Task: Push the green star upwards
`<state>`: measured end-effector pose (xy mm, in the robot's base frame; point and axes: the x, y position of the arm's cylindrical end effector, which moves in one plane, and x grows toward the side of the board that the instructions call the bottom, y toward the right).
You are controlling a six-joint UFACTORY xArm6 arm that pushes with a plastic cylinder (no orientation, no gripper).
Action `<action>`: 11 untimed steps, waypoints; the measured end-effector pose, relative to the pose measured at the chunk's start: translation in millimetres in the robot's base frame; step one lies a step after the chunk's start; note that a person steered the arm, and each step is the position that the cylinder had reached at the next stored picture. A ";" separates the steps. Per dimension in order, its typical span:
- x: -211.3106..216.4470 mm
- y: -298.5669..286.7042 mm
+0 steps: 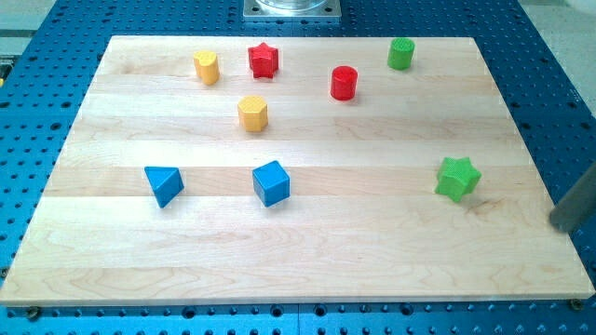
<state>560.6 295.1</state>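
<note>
Entering from the view's right edge, my tip (pixel 559 223) is the blurred lower end of a dark rod; it has nothing that opens or closes and it touches no block, resting on or just above the pale wooden board (pixel 307 270) near that board's right edge. Its exact end is hard to fix, since the rod is smeared and mostly cut off by the frame. To its left and slightly higher in the view sits the green star-shaped block (pixel 457 178), apart from my tip, on the right half of the board. I judge my tip stands low and to the right so it can slip under the star's bottom side before pushing toward the view's top. Along that upward path the green cylinder (pixel 400 53) stands well apart, near the top edge. Further left lie the red cylinder (pixel 344 82), red star block (pixel 264 60), two yellow blocks (pixel 207 66) (pixel 252 113), a blue cube (pixel 271 181) and a blue triangular block (pixel 164 183). A metal mount (pixel 291 8) is clipped by the top edge.
</note>
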 end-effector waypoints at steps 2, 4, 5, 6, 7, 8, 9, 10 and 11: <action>-0.4 -23.7; -30.5 -64.9; -27.7 -97.8; -40.9 -95.4; -20.5 -95.3; -25.8 -85.4; -68.8 -120.6; -121.9 -138.5; -113.5 -100.5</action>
